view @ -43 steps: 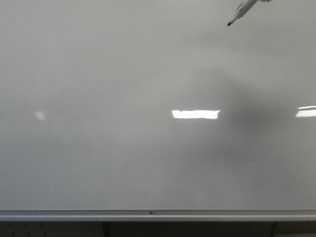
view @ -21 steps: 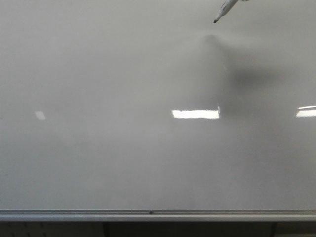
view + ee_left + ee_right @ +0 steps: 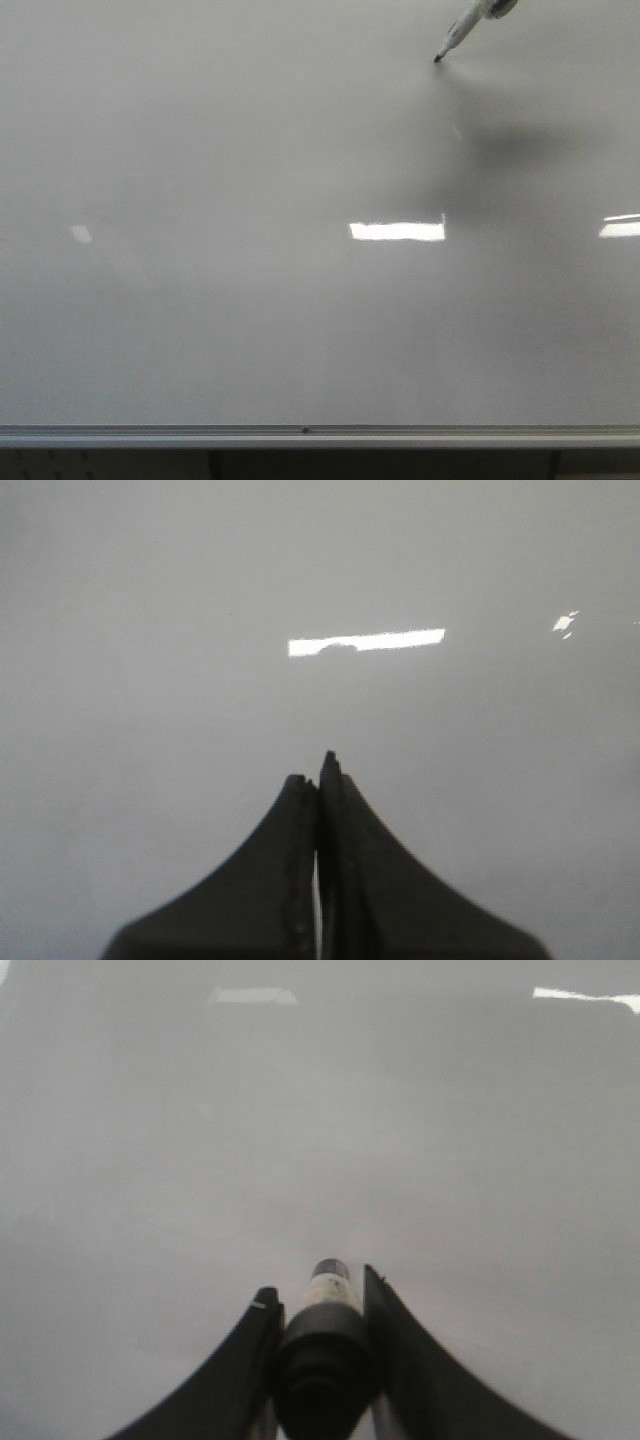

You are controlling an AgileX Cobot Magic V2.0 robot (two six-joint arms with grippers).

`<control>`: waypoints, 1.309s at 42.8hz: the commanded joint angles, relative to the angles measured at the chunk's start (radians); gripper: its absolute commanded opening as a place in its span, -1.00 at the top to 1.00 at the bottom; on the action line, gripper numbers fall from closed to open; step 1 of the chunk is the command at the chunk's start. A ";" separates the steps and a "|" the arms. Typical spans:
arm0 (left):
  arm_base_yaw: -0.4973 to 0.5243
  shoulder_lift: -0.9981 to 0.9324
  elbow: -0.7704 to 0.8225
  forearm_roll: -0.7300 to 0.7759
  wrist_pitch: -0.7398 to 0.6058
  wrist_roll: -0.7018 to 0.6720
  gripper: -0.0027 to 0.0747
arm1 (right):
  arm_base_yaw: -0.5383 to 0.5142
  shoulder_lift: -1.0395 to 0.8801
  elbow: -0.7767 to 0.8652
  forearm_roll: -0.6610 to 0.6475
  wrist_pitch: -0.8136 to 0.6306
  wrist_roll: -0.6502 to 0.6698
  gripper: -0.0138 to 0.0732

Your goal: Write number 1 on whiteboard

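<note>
The whiteboard point(image 3: 200, 300) fills the front view, glossy and pale grey. No number 1 stroke shows on it. A white marker point(image 3: 467, 28) with a dark tip comes in from the top right, and its tip sits at or very near the board, where its shadow meets it. My right gripper point(image 3: 318, 1295) is shut on the marker point(image 3: 328, 1335), which points at the board point(image 3: 320, 1140). The gripper itself is out of the front view. My left gripper point(image 3: 318, 770) is shut and empty, facing the board point(image 3: 150, 680).
A silver rail point(image 3: 300, 436) runs along the board's bottom edge, with dark space below it. Bright rectangular light reflections point(image 3: 396, 231) lie on the board. A soft shadow point(image 3: 510, 150) falls below and right of the marker.
The marker tip moved left, then down a little toward the board. Its shadow has drawn up to meet the tip. The left gripper's motion cannot be judged.
</note>
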 commanded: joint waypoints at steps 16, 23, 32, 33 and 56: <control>0.003 0.004 -0.028 -0.017 -0.077 -0.010 0.98 | -0.005 -0.028 -0.036 0.018 -0.030 -0.009 0.82; 0.003 0.004 -0.028 -0.017 -0.077 -0.010 0.98 | -0.005 -0.028 -0.036 0.008 -0.037 -0.009 0.82; 0.003 0.004 -0.028 -0.017 -0.077 -0.010 0.98 | -0.005 -0.024 -0.036 0.001 -0.045 -0.009 0.82; 0.003 0.004 -0.028 -0.017 -0.077 -0.010 0.98 | -0.005 -0.022 -0.036 0.001 -0.045 -0.009 0.82; 0.003 0.004 -0.028 -0.017 -0.077 -0.010 0.98 | -0.005 0.002 -0.036 -0.008 -0.041 -0.009 0.82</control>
